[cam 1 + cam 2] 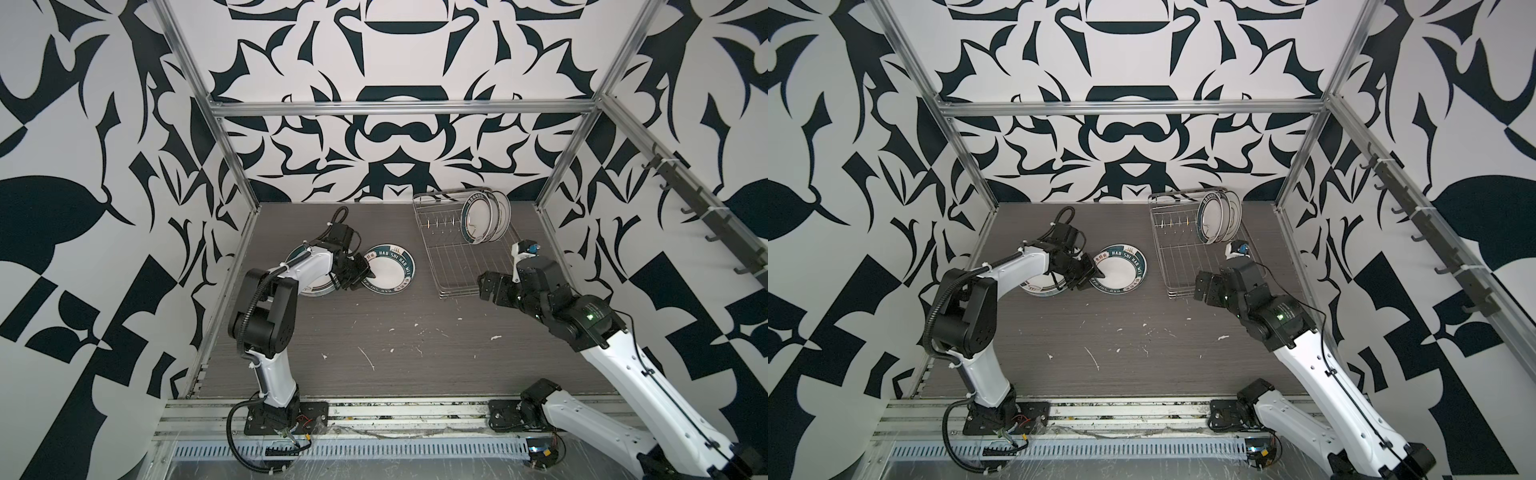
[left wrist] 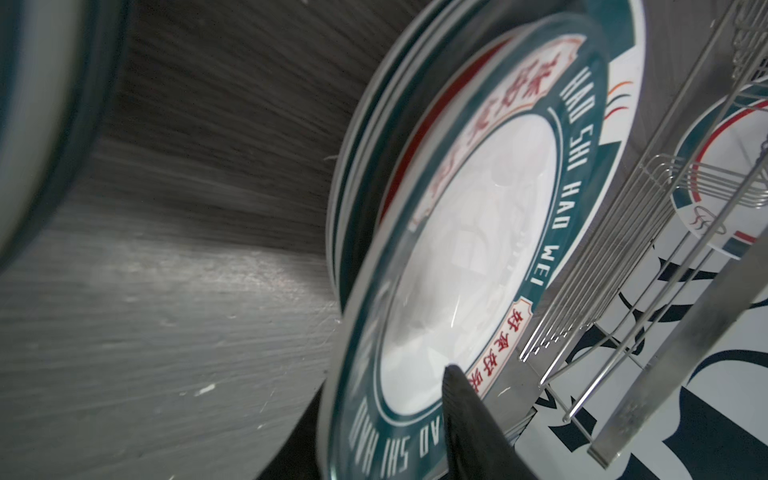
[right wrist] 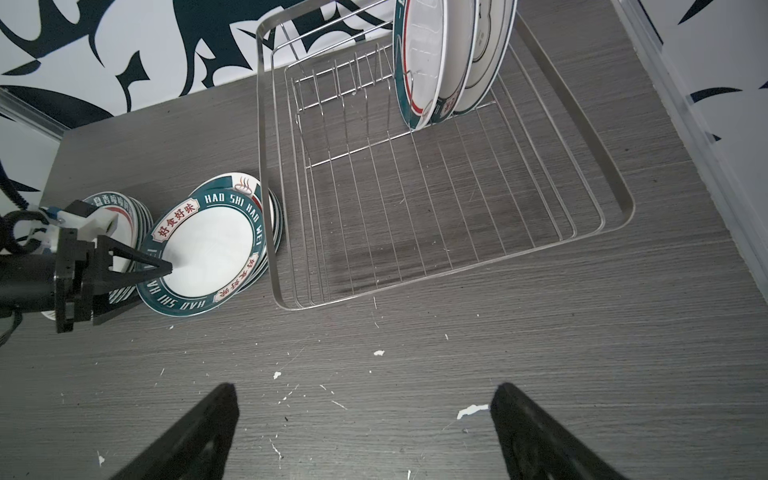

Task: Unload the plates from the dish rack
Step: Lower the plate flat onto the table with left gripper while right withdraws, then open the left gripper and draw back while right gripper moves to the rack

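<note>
As three plates [image 3: 432,62] stand upright, two stacks [image 3: 208,245] lie flat

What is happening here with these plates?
A wire dish rack is being unloaded. The left pincer is at a stack of plates on the table, its jaws loose around the rim of the top plate lettered HAO SHI HAO WEI. The right pincer hangs open over the table before the rack, where three plates stand upright.

"HAO SHI HAO WEI" in white capitals round the teal rim of the top plate [image 3: 208,245] beside the dish rack [image 3: 582,124], red "好食好味" in its cream labels, rim characters on the left stack [image 3: 114,202] unreadable
</note>
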Available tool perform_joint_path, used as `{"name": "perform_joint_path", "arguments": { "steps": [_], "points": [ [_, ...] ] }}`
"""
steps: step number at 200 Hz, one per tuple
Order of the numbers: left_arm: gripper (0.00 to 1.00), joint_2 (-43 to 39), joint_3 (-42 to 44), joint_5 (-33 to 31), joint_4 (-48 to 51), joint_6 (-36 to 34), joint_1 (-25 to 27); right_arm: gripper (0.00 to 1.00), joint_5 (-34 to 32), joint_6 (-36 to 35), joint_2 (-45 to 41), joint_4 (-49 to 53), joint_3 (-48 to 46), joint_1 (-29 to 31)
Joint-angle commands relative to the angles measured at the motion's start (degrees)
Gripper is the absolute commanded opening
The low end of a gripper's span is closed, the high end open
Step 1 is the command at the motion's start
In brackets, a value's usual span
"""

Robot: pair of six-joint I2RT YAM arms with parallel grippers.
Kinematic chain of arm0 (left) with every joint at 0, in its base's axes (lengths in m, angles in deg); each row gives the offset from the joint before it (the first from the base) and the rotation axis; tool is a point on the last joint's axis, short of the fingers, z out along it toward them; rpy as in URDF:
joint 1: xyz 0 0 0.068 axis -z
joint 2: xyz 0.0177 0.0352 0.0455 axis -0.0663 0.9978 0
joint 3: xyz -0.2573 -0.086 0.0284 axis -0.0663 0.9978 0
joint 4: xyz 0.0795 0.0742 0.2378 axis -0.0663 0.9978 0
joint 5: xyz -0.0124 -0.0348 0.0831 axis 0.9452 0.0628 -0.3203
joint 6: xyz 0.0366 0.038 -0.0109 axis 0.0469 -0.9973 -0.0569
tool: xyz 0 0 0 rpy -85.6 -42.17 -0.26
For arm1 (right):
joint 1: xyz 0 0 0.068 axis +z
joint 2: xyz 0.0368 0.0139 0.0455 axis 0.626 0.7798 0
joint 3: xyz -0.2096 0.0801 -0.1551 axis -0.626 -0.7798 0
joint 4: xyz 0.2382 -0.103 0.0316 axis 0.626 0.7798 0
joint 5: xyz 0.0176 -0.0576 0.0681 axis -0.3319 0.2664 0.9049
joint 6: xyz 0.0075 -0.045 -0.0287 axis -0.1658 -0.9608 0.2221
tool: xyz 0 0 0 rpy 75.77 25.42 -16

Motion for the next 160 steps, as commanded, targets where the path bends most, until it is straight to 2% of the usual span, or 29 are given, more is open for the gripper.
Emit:
{"name": "perform_joint_path", "arguments": {
  "steps": [1,29,86,88,91,102,160],
  "points": [
    [0.45,1.7,-3.0,-0.7,1.1,-1.3,0.2,0.99,-0.1,-0.8,-1.3,0.6,-0.2,-0.1],
    [0.57,2.9,-4.5,-0.6,1.4,-1.8,0.3,0.99,-0.3,-0.8,-2.0,0.8,-0.6,-0.1],
    [0.67,3.6,-6.2,-1.6,3.5,-2.6,0.5,0.99,-0.1,-1.1,-2.4,0.5,-1.4,-0.1],
    [0.71,3.6,-6.2,-1.6,3.5,-2.6,0.5,0.99,-0.1,-1.1,-2.3,0.4,-1.5,-0.1],
    [0.82,3.5,-6.3,-1.7,3.6,-2.8,0.4,0.99,-0.1,-1.2,-2.3,0.4,-1.5,-0.1],
    [1.0,3.6,-6.9,-2.1,4.7,-2.9,0.4,0.99,-0.1,-1.4,-1.9,0.2,-1.5,-0.2],
    [0.99,-1.2,-6.5,-5.0,10.9,-4.9,0.4,0.99,-1.9,-6.7,4.0,-1.3,1.2,-0.2]
  ]
}}
